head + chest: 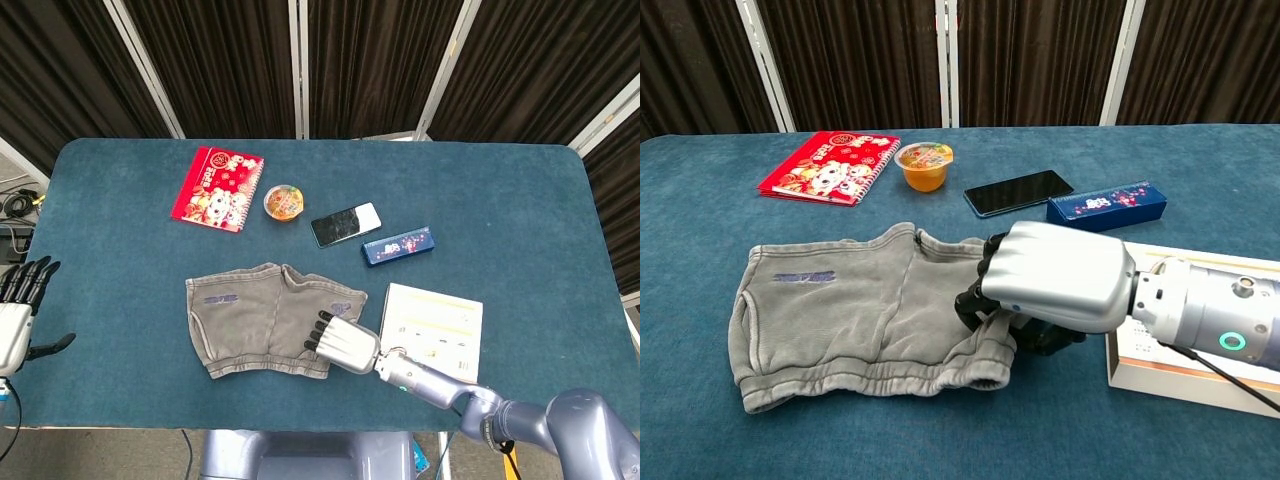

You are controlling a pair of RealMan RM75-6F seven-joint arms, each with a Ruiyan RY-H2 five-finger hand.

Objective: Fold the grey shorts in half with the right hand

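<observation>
The grey shorts [250,318] lie flat near the table's front edge, waistband toward me, and show larger in the chest view [840,310]. My right hand [343,343] sits at their right side. In the chest view the right hand [1055,285] has its fingers curled down and under, gripping the right edge of the shorts, which is bunched and drawn in beneath it. My left hand [18,300] hangs off the table's left edge with fingers apart, holding nothing; the chest view does not show it.
A white box [432,330] lies just right of my right hand. Behind the shorts are a red notebook [217,187], a jelly cup [284,202], a black phone [346,224] and a blue box [397,245].
</observation>
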